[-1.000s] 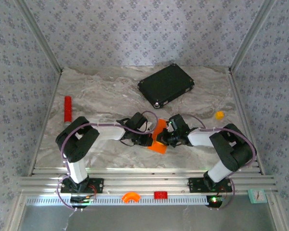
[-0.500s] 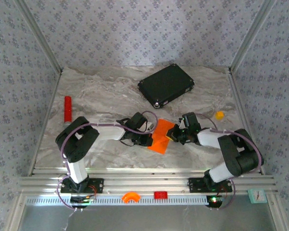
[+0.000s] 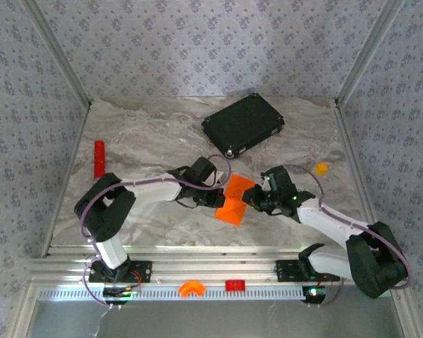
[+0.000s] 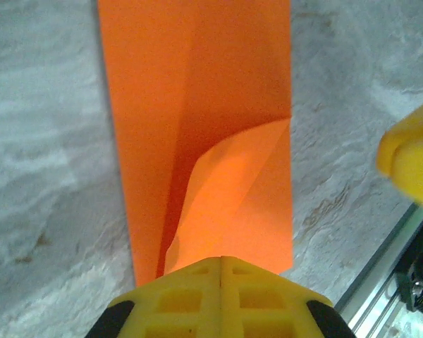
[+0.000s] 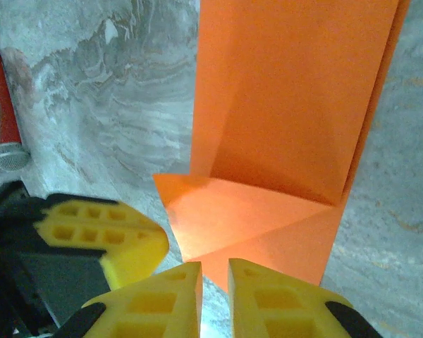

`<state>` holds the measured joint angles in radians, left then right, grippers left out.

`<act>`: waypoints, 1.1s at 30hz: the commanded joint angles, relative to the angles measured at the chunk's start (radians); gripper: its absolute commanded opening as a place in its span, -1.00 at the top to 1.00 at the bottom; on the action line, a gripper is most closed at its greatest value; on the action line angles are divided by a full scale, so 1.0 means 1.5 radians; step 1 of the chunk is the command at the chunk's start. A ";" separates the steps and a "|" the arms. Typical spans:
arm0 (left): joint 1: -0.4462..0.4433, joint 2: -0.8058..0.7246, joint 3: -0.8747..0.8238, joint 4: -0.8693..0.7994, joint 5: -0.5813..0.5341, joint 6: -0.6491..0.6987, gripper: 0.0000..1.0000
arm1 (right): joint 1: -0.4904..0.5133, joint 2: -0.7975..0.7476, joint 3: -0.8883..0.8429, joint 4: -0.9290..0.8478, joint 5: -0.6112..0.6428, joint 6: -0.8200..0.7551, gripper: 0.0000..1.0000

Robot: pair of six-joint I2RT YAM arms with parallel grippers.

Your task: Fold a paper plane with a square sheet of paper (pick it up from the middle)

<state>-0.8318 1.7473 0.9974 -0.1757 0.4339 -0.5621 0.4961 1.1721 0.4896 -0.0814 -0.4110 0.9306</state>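
Left gripper (image 4: pixel 220 271): jaws together. The curled flap of the orange sheet (image 4: pixel 197 105) runs right up to the seam between them in view, but the jaws are empty, raised just above the sheet. The rest of the sheet lies flat on the table (image 4: pixel 42 141) straight ahead of these jaws, with 1 lengthwise crease. A yellow finger (image 4: pixel 412 158) of the other arm sits off to the right of the jaws, apart from the sheet.

Right gripper (image 5: pixel 215 278): jaws a little apart, bare table in the gap, nothing held. The sheet (image 5: pixel 289 91) starts just ahead of the tips, with 1 triangular flap folded across its near end. A finger of the left gripper (image 5: pixel 106 236) is just left of the jaws, and a red cylinder (image 5: pixel 0 84) is far off to the left.

From above, the left gripper (image 3: pixel 218 198) and right gripper (image 3: pixel 250 199) face each other with the sheet (image 3: pixel 234 201) between them. The black case (image 3: pixel 243 125) and yellow lump (image 3: pixel 321 168) are well clear.

Step, as we judge it: early nose folds. 1 corner is down, no dart shape yet, and most of the folding is left.

Next move, as we judge it: the right gripper has to come back onto the sheet, press the triangular flap flat or take the other corner, and stay low. The left gripper must come back down and steady the sheet or it slides and the crease goes crooked.
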 commanded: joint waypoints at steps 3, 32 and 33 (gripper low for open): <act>0.002 0.065 0.028 -0.015 0.013 0.010 0.96 | 0.030 -0.003 0.017 -0.090 0.034 0.010 0.60; 0.004 0.071 -0.008 0.010 0.014 -0.010 1.00 | 0.154 0.114 0.028 -0.068 0.063 0.136 0.14; 0.004 0.071 -0.008 0.010 0.014 -0.010 1.00 | 0.156 0.121 0.030 -0.061 0.061 0.136 0.14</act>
<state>-0.8253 1.8595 1.0058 -0.1341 0.4595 -0.5701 0.7216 1.3281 0.5488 -0.2142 -0.3107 1.1011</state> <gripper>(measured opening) 0.064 0.428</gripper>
